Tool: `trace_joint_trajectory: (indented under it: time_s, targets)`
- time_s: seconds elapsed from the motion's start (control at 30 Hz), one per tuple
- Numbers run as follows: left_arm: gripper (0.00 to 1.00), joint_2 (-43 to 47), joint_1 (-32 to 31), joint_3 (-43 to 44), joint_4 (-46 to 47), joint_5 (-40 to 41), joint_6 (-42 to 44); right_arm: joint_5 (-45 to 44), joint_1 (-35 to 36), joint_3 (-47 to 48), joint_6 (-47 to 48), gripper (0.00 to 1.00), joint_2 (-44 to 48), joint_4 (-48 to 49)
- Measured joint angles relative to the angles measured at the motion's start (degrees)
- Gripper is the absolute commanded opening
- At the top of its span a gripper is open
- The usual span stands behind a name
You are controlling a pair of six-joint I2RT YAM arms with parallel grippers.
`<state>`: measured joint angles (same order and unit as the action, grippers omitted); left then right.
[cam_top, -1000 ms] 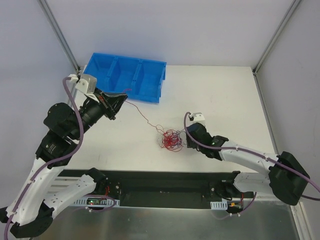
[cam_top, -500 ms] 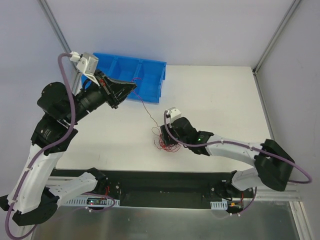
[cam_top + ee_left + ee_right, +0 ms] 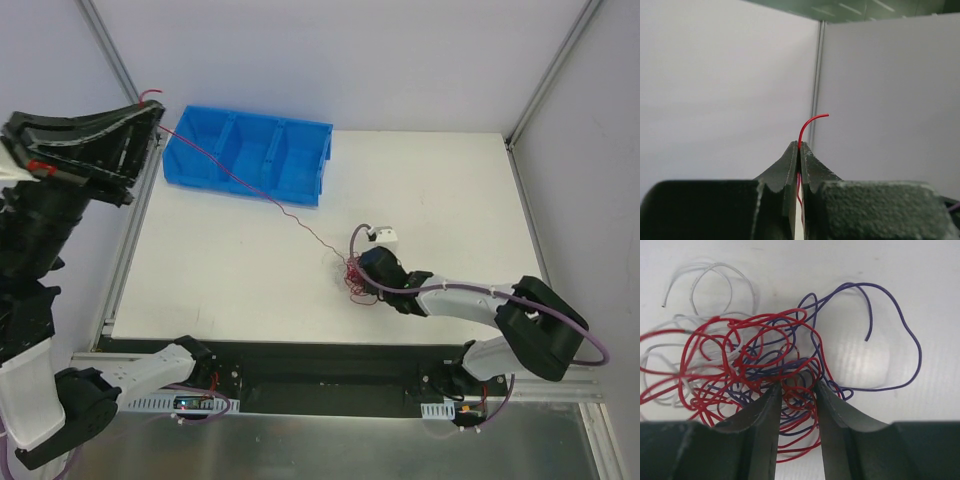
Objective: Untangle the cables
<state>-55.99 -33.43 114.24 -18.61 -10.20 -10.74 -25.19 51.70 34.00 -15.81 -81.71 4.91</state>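
The cables are a small tangle of red, white and dark purple wires on the white table. My right gripper is down on the tangle, and its jaws are partly closed around red and purple loops at the tangle's middle. My left gripper is lifted high at the upper left, shut on one red wire. That wire runs in a long, nearly straight line down to the tangle. In the left wrist view its free end curls out above the closed fingertips.
A blue bin with several compartments stands at the back left of the table, under the stretched red wire. A metal frame post rises beside my left gripper. White walls enclose the table.
My left arm has lifted up and to the left, drawing the red wire out long and straight. My right gripper stayed at the tangle and closed partway.
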Motion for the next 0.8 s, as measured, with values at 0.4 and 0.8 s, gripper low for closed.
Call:
trace_joint_trajectory:
  time_s: [0.4, 0.8]
  targets:
    - [0.0, -7.96, 0.0, 13.7, 0.2, 9.79, 9.84, -9.14, -8.41, -4.35, -7.13, 0.36, 8.09, -11.13]
    - [0.0, -13.33, 0.0, 19.3, 1.9, 15.28, 16.0, -10.38, -17.16, -4.61, -12.98, 0.4, 8.7, -15.69]
